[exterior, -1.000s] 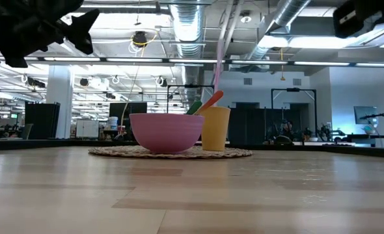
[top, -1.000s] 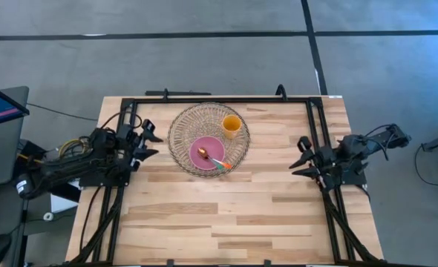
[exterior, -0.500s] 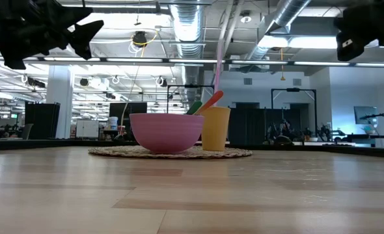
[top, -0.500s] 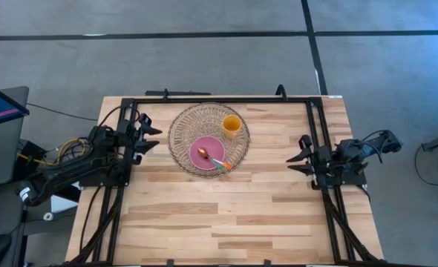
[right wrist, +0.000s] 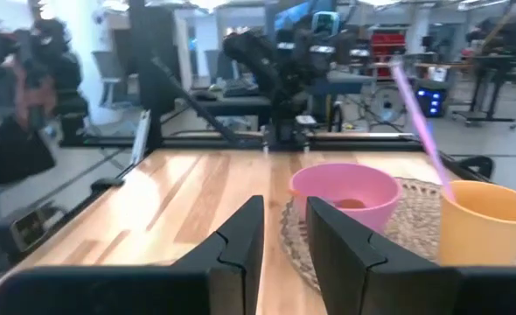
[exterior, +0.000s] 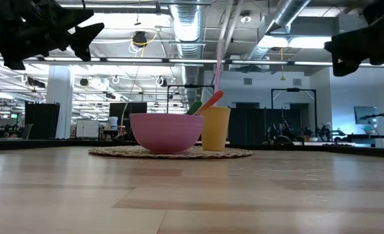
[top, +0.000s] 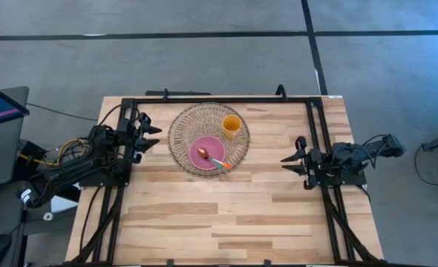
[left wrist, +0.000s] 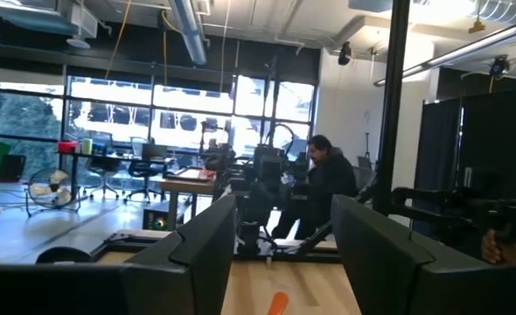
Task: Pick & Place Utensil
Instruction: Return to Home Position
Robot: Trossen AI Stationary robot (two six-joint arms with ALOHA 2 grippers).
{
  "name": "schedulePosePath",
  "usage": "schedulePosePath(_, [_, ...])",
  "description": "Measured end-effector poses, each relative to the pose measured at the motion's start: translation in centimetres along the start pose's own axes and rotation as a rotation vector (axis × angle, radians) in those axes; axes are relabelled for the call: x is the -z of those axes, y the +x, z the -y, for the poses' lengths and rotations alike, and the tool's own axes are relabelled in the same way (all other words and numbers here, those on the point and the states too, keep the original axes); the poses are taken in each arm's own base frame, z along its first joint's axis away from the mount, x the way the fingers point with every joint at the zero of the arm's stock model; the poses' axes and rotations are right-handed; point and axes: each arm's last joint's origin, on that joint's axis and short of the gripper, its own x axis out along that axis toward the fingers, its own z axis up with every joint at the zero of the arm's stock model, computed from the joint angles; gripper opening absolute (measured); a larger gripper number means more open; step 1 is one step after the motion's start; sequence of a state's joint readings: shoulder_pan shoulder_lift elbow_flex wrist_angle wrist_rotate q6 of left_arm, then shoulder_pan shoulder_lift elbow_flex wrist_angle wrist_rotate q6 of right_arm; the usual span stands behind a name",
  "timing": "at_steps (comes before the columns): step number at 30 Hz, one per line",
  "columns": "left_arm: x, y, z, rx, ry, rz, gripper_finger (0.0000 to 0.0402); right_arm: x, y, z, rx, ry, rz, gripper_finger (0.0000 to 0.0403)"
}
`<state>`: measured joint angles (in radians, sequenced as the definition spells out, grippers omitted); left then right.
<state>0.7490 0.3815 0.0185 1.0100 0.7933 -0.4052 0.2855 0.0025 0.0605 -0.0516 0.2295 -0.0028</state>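
**Both grippers empty at the table's sides; the utensils sit on the mat**

From above, a black frame (top: 219, 100) rims the wooden table (top: 241, 215), its rails running beneath both my arms. My left gripper (top: 151, 136) hangs at the left edge with its fingers about half open, holding nothing. My right gripper (top: 293, 157) hangs at the right edge with only a narrow gap between its fingers, also empty. Both are well apart from the round woven mat (top: 185, 122) in the upper centre. On the mat stands a pink bowl (exterior: 166, 133) with a green-handled and an orange-handled utensil (top: 217, 162) lying inside. Just beside it, an upright yellow cup (exterior: 215, 130) holds a tall, leaning pink straw (exterior: 218, 58). A monitor (top: 0, 104) sits at far left. A person (left wrist: 324, 188) in dark clothes shows beyond the table.
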Motion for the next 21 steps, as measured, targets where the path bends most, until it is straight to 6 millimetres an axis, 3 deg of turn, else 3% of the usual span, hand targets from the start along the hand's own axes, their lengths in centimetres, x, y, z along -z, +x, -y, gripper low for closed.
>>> schedulePosePath(21, [0.1, -0.3, -0.2, 0.026, -0.062, -0.05, 0.0191, 1.0, 0.6, 0.9, 0.073, -0.01, -0.012, 0.0082])
